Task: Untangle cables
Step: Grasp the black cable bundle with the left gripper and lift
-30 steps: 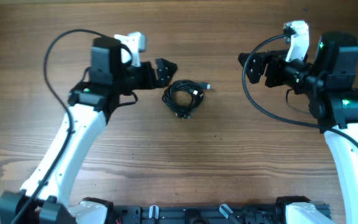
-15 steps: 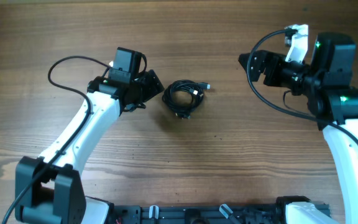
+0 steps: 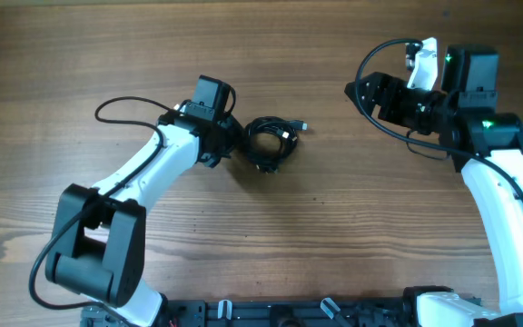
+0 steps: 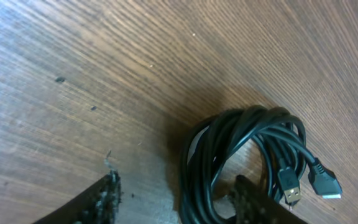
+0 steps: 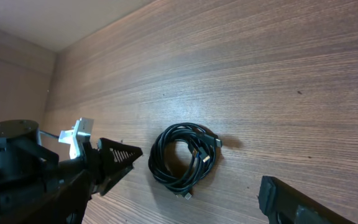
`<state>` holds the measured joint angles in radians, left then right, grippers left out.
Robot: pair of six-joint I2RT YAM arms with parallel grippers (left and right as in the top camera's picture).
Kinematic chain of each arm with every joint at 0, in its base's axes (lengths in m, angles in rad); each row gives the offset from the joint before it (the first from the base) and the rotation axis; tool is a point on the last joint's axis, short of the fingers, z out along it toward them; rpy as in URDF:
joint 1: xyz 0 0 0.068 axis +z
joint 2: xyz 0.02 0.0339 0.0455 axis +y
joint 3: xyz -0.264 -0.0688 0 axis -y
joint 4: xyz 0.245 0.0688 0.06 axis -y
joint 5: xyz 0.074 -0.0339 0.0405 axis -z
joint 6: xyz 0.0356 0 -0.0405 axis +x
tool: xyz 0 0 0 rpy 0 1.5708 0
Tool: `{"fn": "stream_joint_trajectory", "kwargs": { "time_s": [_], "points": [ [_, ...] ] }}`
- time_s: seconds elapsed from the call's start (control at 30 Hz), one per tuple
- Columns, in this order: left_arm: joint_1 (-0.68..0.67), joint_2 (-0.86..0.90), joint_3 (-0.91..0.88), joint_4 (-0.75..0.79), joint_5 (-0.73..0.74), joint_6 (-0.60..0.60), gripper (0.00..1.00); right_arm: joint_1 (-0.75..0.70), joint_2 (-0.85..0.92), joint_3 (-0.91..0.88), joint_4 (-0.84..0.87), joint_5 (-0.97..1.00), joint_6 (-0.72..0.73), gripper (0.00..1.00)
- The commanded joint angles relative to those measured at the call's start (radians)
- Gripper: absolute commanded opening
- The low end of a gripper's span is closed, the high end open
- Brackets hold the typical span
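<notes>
The cables (image 3: 269, 143) lie as one coiled black bundle on the wooden table (image 3: 271, 236), with plug ends at its upper right and lower edge. My left gripper (image 3: 232, 145) is open at the bundle's left edge. In the left wrist view its fingers (image 4: 176, 190) straddle the coil's left strands (image 4: 241, 143), without closing on them, and a silvery USB plug (image 4: 289, 186) shows. My right gripper (image 3: 363, 94) is open and empty, well right of the bundle. The right wrist view shows the coil (image 5: 160, 155) with the left gripper (image 5: 120, 155) beside it.
The left arm's own thick black wire (image 3: 121, 104) loops over the table left of the bundle. The right arm's wire (image 3: 370, 59) arcs above its gripper. One right finger (image 5: 291, 199) fills the lower right of the right wrist view.
My left gripper has moved down to the bundle's left edge. The right arm has shifted slightly down. The bundle has not moved.
</notes>
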<state>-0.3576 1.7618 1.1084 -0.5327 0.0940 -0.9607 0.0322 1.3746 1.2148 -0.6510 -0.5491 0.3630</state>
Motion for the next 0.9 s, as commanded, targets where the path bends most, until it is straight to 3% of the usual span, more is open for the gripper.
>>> {"fn": "stream_joint_trajectory", "kwargs": {
  "time_s": [0.0, 0.17, 0.43, 0.5, 0.53, 0.57, 0.67, 0.73, 0.87],
  "points": [
    [-0.034, 0.039, 0.01, 0.03, -0.006, -0.019, 0.57, 0.003, 0.003, 0.021, -0.002, 0.01, 0.006, 0.89],
    [-0.061, 0.089, 0.01, 0.054, -0.006, -0.016, 0.56, 0.003, 0.003, 0.021, -0.005, 0.01, 0.005, 0.89],
    [-0.063, 0.133, 0.009, 0.047, -0.006, -0.016, 0.41, 0.003, 0.003, 0.021, -0.01, 0.01, 0.004, 0.89],
    [-0.063, 0.136, 0.008, 0.047, -0.013, -0.016, 0.34, 0.003, 0.004, 0.021, -0.01, 0.01, 0.004, 0.89],
    [-0.063, 0.137, 0.008, 0.047, -0.018, -0.016, 0.25, 0.003, 0.004, 0.021, -0.01, 0.01, 0.004, 0.89],
    [-0.062, 0.137, 0.008, 0.047, -0.023, -0.016, 0.04, 0.003, 0.004, 0.021, -0.009, 0.01, 0.005, 0.89],
    [-0.062, 0.136, 0.008, 0.077, -0.032, -0.011, 0.04, 0.003, 0.004, 0.021, -0.006, 0.01, 0.007, 0.88],
    [-0.051, 0.111, 0.014, 0.108, -0.014, 0.05, 0.04, 0.004, 0.005, 0.021, 0.004, 0.009, 0.006, 0.87],
    [-0.028, 0.004, 0.039, 0.171, 0.106, 0.283, 0.04, 0.004, 0.005, 0.021, 0.019, -0.027, 0.002, 0.86]
  ]
}}
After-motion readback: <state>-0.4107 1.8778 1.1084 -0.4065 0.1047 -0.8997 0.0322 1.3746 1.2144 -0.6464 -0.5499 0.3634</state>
